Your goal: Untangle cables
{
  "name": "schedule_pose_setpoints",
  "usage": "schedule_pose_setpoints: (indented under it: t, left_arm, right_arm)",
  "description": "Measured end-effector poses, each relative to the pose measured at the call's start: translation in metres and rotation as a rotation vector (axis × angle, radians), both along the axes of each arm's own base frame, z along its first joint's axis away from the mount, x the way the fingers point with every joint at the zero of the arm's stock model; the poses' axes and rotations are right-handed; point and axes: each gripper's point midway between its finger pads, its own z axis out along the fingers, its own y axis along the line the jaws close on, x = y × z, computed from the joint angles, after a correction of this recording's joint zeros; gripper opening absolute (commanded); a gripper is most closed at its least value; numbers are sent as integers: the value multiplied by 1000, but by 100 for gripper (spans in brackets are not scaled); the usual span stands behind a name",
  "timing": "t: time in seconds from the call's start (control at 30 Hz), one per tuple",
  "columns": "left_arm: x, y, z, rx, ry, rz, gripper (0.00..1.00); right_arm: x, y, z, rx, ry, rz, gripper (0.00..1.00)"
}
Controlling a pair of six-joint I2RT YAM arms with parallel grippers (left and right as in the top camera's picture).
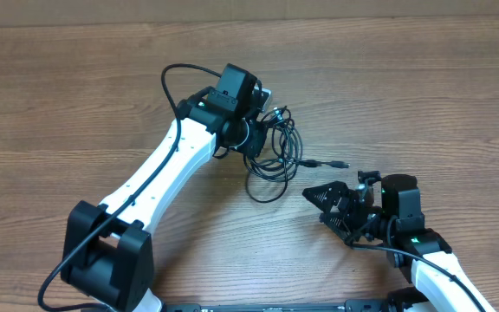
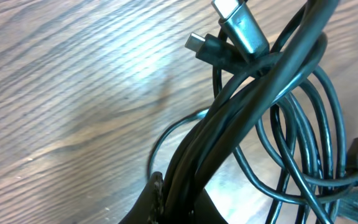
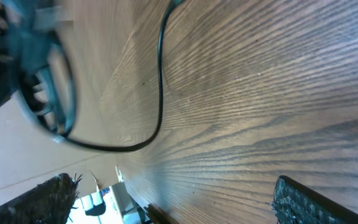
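The cables [image 1: 277, 149] hang as a tangled bundle of thin black loops above the table's middle, and one strand runs right to a small plug tip [image 1: 340, 164]. My left gripper [image 1: 255, 141] sits at the bundle's left edge, shut on several strands. In the left wrist view those cables [image 2: 253, 106] rise out of the left gripper [image 2: 182, 190], with two plug tips [image 2: 240, 22] at the top. My right gripper [image 1: 317, 204] stands open just right of the lowest loop, holding nothing. The right wrist view shows a cable loop [image 3: 160, 93] ahead of the right gripper [image 3: 173, 208], with wide-set fingers [image 3: 303, 202].
The wooden table [image 1: 423, 87] stretches all round the bundle. A thick black wire [image 1: 173, 82] loops off the left arm's wrist. The left arm's white links [image 1: 158, 173] cross the table's left half, from a black base [image 1: 106, 251] at the near edge.
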Motion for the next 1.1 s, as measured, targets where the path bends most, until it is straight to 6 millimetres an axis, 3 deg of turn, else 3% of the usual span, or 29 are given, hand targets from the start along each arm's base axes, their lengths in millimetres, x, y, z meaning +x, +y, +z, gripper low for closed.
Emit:
schedule_pose_setpoints:
  t: [0.3, 0.77, 0.97, 1.1]
  left_arm:
    - [-10, -13, 4, -77, 49, -32, 4]
    - [-12, -14, 4, -89, 56, -38, 4]
    - [-23, -9, 0, -60, 99, -50, 4]
    - [-38, -1, -5, -19, 147, -93, 4]
  right_arm:
    - [-1, -1, -2, -6, 10, -3, 100]
    - [2, -3, -2, -21, -4, -17, 100]
    - [18, -1, 14, -22, -148, 5, 100]
    - [17, -1, 14, -59, -208, 52, 99]
